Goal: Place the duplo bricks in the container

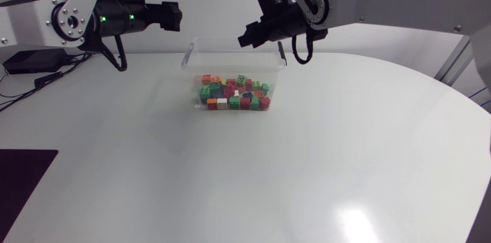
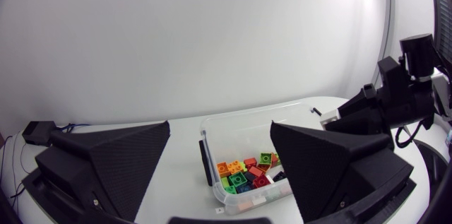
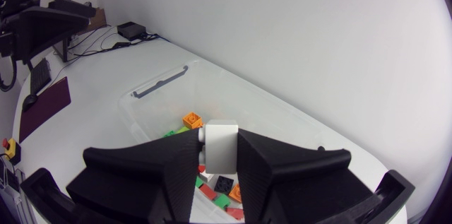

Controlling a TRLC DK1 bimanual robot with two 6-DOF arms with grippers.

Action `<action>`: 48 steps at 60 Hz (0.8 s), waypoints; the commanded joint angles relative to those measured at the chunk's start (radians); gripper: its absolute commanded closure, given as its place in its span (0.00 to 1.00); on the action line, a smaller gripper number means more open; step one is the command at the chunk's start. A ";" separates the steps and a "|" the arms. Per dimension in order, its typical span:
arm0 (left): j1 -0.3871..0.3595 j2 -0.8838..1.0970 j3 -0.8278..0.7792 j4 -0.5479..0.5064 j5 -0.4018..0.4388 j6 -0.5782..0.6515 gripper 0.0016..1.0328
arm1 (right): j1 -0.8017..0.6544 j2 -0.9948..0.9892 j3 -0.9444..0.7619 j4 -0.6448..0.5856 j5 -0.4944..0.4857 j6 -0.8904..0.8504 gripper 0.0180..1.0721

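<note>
White tabletop (image 1: pixel 322 166) runs under both our arms, with a plain pale wall behind it.

Our right gripper (image 3: pixel 220 160) is pinching a pale brick (image 3: pixel 220 143). Both of its black fingers press against the brick's sides, and the brick hangs over the container (image 1: pixel 230 45), above the pile inside. In the head view this gripper sits over the container's far rim, towards the corner on our right arm's side. Behind it a black wrist joins a long silver-grey link, which leads away from the container to the table's right side.

Our left gripper (image 2: pixel 220 126) is spread wide with nothing between its fingers. It hovers above the table beside the container, on our left arm's side and a little beyond the far rim, and it points towards the container. Its black wrist shows two small green lights and joins a white link.

We see the container as a clear plastic box with an open top, standing on the tabletop. Loose bricks (image 1: pixel 234 93) cover its floor, mostly red, green and orange, with a few white and dark ones.

A dark mat (image 1: pixel 27 185) lies well apart from the container, at the table's near edge on our left arm's side.
</note>
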 commanded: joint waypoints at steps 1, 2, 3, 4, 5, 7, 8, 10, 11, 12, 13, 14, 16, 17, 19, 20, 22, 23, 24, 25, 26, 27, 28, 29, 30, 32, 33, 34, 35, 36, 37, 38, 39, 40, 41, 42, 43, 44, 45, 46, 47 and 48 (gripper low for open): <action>0.019 -0.059 -0.060 0.010 0.008 0.000 0.04 | 0.006 0.061 0.040 0.040 0.005 0.024 0.70; 0.020 -0.071 -0.073 0.010 0.008 0.000 0.04 | 0.006 0.067 0.042 0.045 0.007 0.022 0.69; 0.022 -0.080 -0.087 0.010 0.008 0.001 0.04 | 0.009 0.079 0.049 0.057 0.010 0.022 0.69; 0.023 -0.088 -0.096 0.010 0.008 0.003 0.04 | 0.010 0.089 0.051 0.063 0.010 0.022 0.69; 0.025 -0.095 -0.107 0.010 0.008 0.004 0.04 | 0.012 0.099 0.057 0.071 0.013 0.022 0.69; 0.025 -0.111 -0.125 0.010 0.010 0.008 0.04 | 0.018 0.119 0.065 0.086 0.021 0.019 0.69; 0.025 -0.117 -0.133 0.010 0.010 0.011 0.04 | 0.023 0.135 0.069 0.096 0.027 0.016 0.69; 0.025 -0.140 -0.159 0.015 0.010 0.017 0.04 | 0.030 0.155 0.075 0.106 0.042 0.004 0.68; 0.025 -0.145 -0.166 0.018 0.010 0.017 0.04 | 0.035 0.164 0.075 0.120 0.057 -0.004 0.68; 0.025 -0.157 -0.180 0.024 0.010 0.017 0.04 | 0.038 0.171 0.075 0.136 0.070 -0.005 0.67; 0.025 -0.164 -0.191 0.027 0.010 0.017 0.04 | 0.041 0.184 0.075 0.155 0.083 -0.007 0.64; 0.025 -0.172 -0.199 0.029 0.010 0.018 0.04 | 0.043 0.191 0.077 0.169 0.091 -0.007 0.60; 0.025 -0.184 -0.211 0.030 0.010 0.017 0.04 | 0.047 0.208 0.088 0.175 0.110 -0.010 0.44; 0.026 -0.191 -0.215 0.030 0.010 0.017 0.04 | 0.047 0.216 0.094 0.175 0.114 -0.012 0.35; 0.026 -0.201 -0.225 0.030 0.010 0.017 0.04 | 0.049 0.224 0.100 0.175 0.120 -0.013 0.18; 0.026 -0.203 -0.226 0.030 0.010 0.017 0.04 | 0.049 0.224 0.098 0.175 0.123 -0.013 0.10; 0.029 -0.217 -0.240 0.030 0.010 0.018 0.04 | 0.047 0.219 0.094 0.177 0.128 -0.013 0.04; 0.029 -0.227 -0.248 0.030 0.010 0.023 0.04 | 0.047 0.210 0.088 0.180 0.131 -0.013 0.04; 0.029 -0.232 -0.252 0.030 0.010 0.026 0.04 | 0.047 0.202 0.080 0.185 0.134 -0.016 0.04; 0.029 -0.237 -0.257 0.030 0.010 0.029 0.04 | 0.046 0.191 0.072 0.188 0.134 -0.016 0.04; 0.029 -0.244 -0.263 0.030 0.010 0.038 0.04 | 0.044 0.182 0.063 0.191 0.136 -0.016 0.04; 0.029 -0.246 -0.265 0.030 0.010 0.040 0.04 | 0.041 0.167 0.052 0.195 0.136 -0.016 0.04; 0.028 -0.261 -0.277 0.030 0.010 0.047 0.04 | 0.038 0.153 0.039 0.201 0.137 -0.016 0.04; 0.028 -0.270 -0.283 0.032 0.008 0.050 0.04 | 0.035 0.138 0.023 0.208 0.142 -0.016 0.04; 0.029 -0.278 -0.289 0.033 0.008 0.055 0.04 | 0.032 0.124 0.009 0.215 0.145 -0.018 0.04; 0.029 -0.295 -0.303 0.040 0.010 0.066 0.04 | 0.021 0.081 -0.027 0.231 0.149 -0.021 0.04; 0.029 -0.310 -0.318 0.049 0.010 0.067 0.04 | 0.015 0.064 -0.043 0.235 0.151 -0.024 0.04; 0.029 -0.319 -0.324 0.050 0.010 0.067 0.04 | 0.010 0.046 -0.060 0.240 0.151 -0.028 0.04; 0.031 -0.329 -0.334 0.055 0.010 0.067 0.04 | 0.004 0.029 -0.075 0.244 0.151 -0.030 0.04; 0.034 -0.336 -0.340 0.056 0.010 0.067 0.04 | 0.000 0.013 -0.087 0.248 0.152 -0.031 0.04; 0.036 -0.339 -0.343 0.056 0.008 0.067 0.04 | -0.009 -0.008 -0.109 0.254 0.154 -0.030 0.04; 0.036 -0.349 -0.353 0.061 0.010 0.069 0.04 | -0.016 -0.026 -0.126 0.258 0.159 -0.030 0.04; 0.037 -0.356 -0.361 0.063 0.008 0.069 0.04 | -0.023 -0.048 -0.147 0.269 0.162 -0.031 0.04; 0.040 -0.362 -0.367 0.064 0.008 0.070 0.04 | -0.029 -0.059 -0.159 0.274 0.165 -0.033 0.04; 0.045 -0.372 -0.378 0.067 0.008 0.072 0.04 | -0.039 -0.083 -0.185 0.283 0.165 -0.035 0.04; 0.046 -0.379 -0.386 0.069 0.010 0.073 0.04 | -0.046 -0.099 -0.202 0.287 0.165 -0.035 0.04; 0.051 -0.390 -0.395 0.070 0.010 0.077 0.04 | -0.059 -0.131 -0.241 0.304 0.166 -0.041 0.04; 0.052 -0.393 -0.398 0.070 0.010 0.078 0.04 | -0.063 -0.145 -0.257 0.312 0.166 -0.044 0.04; 0.054 -0.407 -0.413 0.072 0.010 0.089 0.04 | -0.075 -0.177 -0.296 0.330 0.171 -0.050 0.04; 0.054 -0.415 -0.423 0.072 0.010 0.095 0.04 | -0.085 -0.197 -0.319 0.341 0.175 -0.054 0.04; 0.054 -0.416 -0.424 0.072 0.010 0.096 0.04 | -0.086 -0.203 -0.328 0.346 0.175 -0.056 0.04; 0.055 -0.430 -0.436 0.072 0.010 0.098 0.04 | -0.101 -0.234 -0.362 0.358 0.180 -0.061 0.04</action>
